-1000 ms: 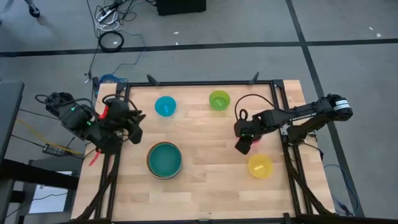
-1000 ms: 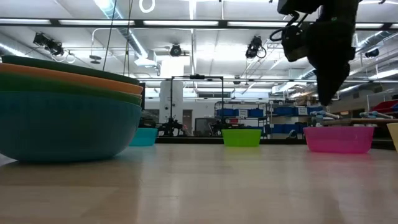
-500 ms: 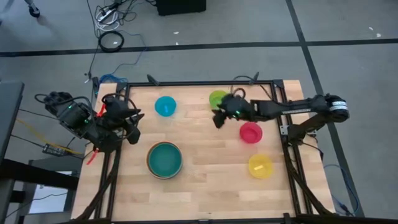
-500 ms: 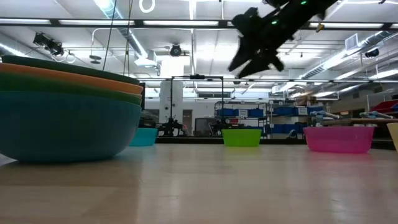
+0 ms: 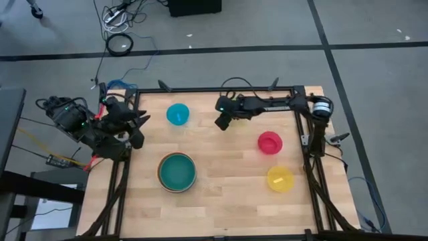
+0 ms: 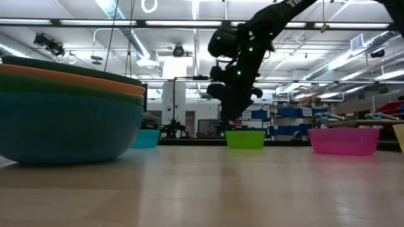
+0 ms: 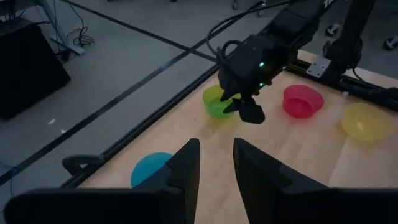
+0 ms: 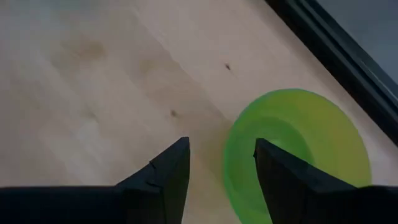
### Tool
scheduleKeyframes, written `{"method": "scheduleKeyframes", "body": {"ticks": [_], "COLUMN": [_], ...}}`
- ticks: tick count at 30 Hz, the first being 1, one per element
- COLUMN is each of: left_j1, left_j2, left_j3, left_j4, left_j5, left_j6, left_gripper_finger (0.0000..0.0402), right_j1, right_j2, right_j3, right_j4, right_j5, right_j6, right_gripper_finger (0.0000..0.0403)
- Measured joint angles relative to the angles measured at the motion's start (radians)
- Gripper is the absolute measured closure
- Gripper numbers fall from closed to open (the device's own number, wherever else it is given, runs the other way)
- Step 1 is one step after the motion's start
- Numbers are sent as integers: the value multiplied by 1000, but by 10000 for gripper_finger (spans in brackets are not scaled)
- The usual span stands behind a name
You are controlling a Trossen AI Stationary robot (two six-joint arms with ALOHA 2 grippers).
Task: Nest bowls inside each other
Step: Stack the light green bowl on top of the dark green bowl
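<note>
- The right gripper (image 5: 221,123) hangs empty over the back of the table (image 5: 221,191), its 2 fingers (image 8: 163,171) parted and straddling the near rim of the lime green bowl (image 8: 298,158).
- That bowl looks light, thin, stiff and slick; a pinch on the rim wall should hold it best.
- The cyan bowl (image 5: 178,114), pink-red bowl (image 5: 269,142) and yellow bowl (image 5: 279,179) sit apart.
- The large nested stack (image 5: 177,172) sits front-left.
- The left gripper (image 5: 139,130) waits at the left edge, narrowly parted, empty.
</note>
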Motion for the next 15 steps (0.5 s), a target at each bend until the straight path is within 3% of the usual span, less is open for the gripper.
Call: {"method": "scheduleKeyframes", "body": {"ticks": [7,15], "left_j1": [0,-1], "left_j2": [-5,-6], "left_j3": [0,0], "left_j4": [0,0], "left_j5": [-7,-6], "left_j6": [9,9], "left_gripper_finger": [296,296], "right_j1": [-31,-79], "right_j2": [48,48], "right_j3": [75,75], "right_j4": [-89,-144], "right_j5": [15,-171], "right_j6": [6,93], "right_gripper_finger": [234,235]}}
